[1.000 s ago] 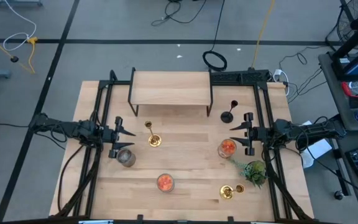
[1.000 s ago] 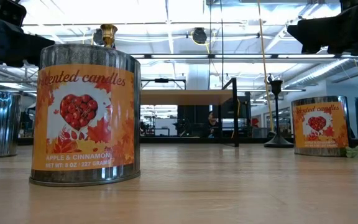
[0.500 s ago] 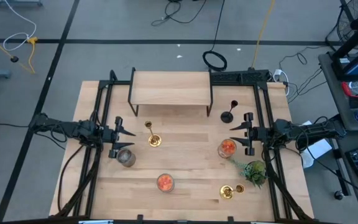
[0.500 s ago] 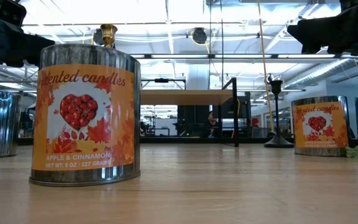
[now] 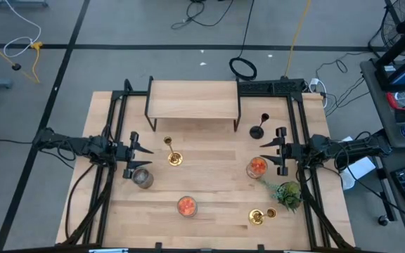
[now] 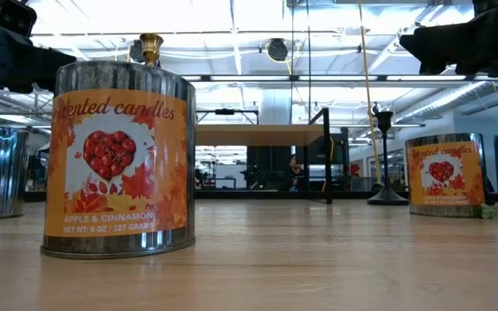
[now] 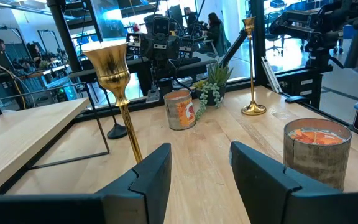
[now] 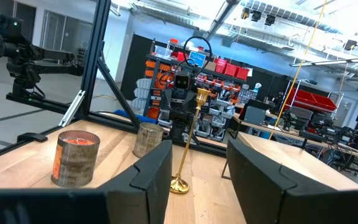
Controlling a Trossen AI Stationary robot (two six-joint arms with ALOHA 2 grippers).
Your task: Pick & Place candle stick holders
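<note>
Two gold holders (image 5: 173, 156) (image 5: 257, 216), one black holder (image 5: 259, 128), three candle tins (image 5: 186, 206) — both tools, left (image 5: 138, 155) and right (image 5: 271, 152), partly open, empty.

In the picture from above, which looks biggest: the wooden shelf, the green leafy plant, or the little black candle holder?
From largest to smallest in the high view:
1. The light wooden shelf on black legs, by far.
2. The green leafy plant sprig.
3. The short black candle stick holder, though it stands upright, so mostly its base and top show.

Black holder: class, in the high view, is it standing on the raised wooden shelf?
No. The black holder stands on the table, right of the shelf.
</note>
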